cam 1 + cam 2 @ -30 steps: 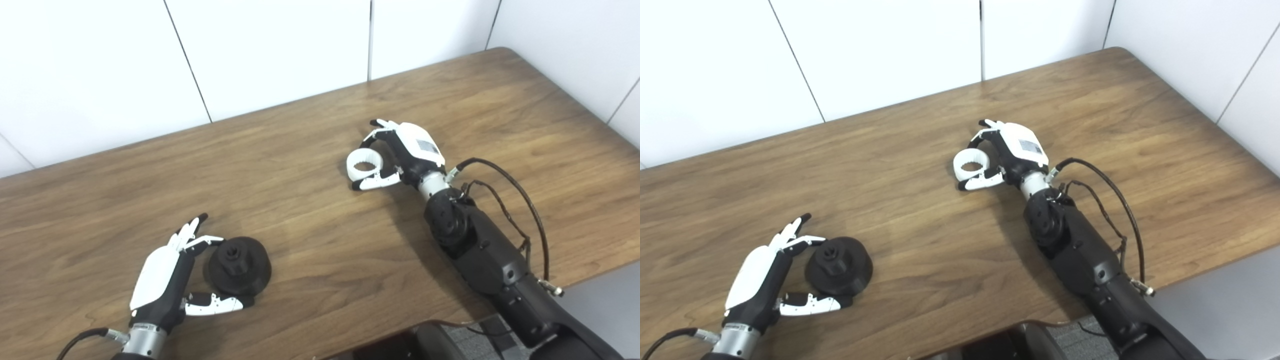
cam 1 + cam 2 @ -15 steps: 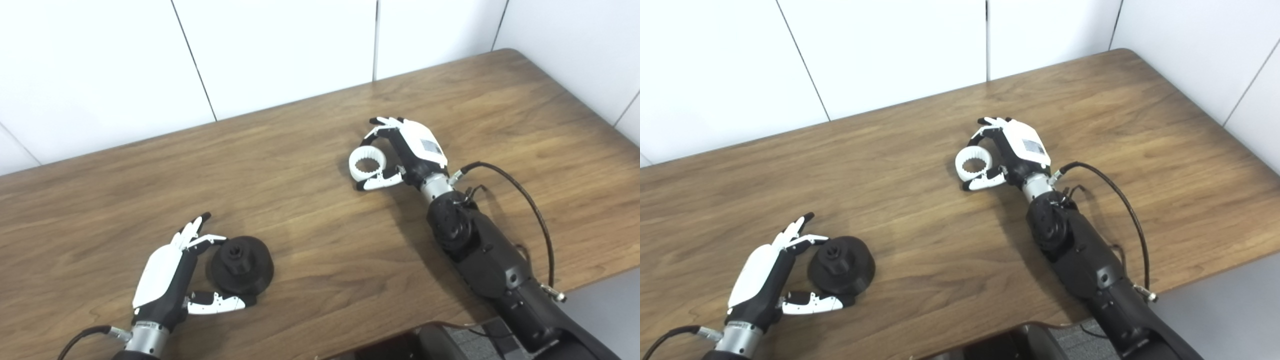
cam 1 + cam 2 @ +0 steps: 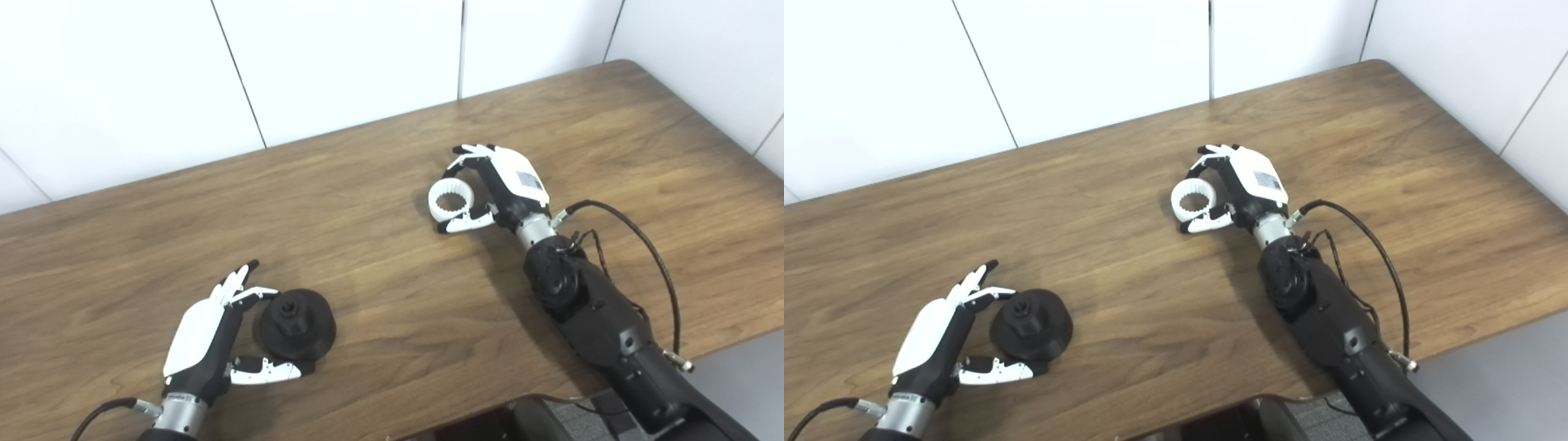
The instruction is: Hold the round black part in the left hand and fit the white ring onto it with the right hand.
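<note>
The round black part [image 3: 297,324] rests on the wooden table [image 3: 380,294] at the front left. My left hand [image 3: 205,337] is part shut around it. Its thumb lies along the part's near side and one finger curls to its left rim, while the others point away. The white ring [image 3: 452,201], toothed inside, rests on the table at centre right. My right hand [image 3: 505,184] is closed around it, with fingers arched over its far side and the thumb against its near side. Both also show in the right eye view: the black part [image 3: 1031,326] and the ring [image 3: 1193,202].
A black cable [image 3: 649,245] loops out from my right wrist over the table. White wall panels [image 3: 343,61] stand behind the table's far edge. The table's rounded right corner [image 3: 625,64] and its front edge [image 3: 429,422] are in view.
The whole picture has shifted slightly, so the camera moved. Both hands and both parts stay about where they were.
</note>
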Robot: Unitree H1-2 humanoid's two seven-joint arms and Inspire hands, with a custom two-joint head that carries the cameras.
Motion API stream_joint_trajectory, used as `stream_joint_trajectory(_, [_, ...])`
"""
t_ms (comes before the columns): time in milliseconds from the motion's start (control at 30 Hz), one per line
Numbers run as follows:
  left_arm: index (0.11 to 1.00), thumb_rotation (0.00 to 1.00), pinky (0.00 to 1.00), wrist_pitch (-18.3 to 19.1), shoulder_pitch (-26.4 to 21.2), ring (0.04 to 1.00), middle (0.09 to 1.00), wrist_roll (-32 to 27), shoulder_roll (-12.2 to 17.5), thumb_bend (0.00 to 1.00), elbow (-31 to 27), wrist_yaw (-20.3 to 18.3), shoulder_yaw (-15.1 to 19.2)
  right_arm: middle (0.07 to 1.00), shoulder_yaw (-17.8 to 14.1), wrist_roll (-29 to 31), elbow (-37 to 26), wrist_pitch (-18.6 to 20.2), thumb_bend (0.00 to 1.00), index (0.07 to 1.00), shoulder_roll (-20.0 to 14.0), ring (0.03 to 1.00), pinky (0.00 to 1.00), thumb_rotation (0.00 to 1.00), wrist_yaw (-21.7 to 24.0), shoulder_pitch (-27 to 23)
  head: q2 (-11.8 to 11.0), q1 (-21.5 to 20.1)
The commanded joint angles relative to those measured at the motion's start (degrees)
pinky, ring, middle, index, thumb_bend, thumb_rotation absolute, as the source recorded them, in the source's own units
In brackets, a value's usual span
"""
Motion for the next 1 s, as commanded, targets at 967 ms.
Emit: stream_joint_trajectory(967, [0.607,0.36,0.99,0.3,-1.5,1.000,1.000,2.7,-2.3,0.92,-1.1,0.5,-0.8,0.867,-3.6,2.9,-17.9,-1.4,0.52,0.484,9.0,0.936,0.94,0.14,-0.5,5.8,0.7,9.3])
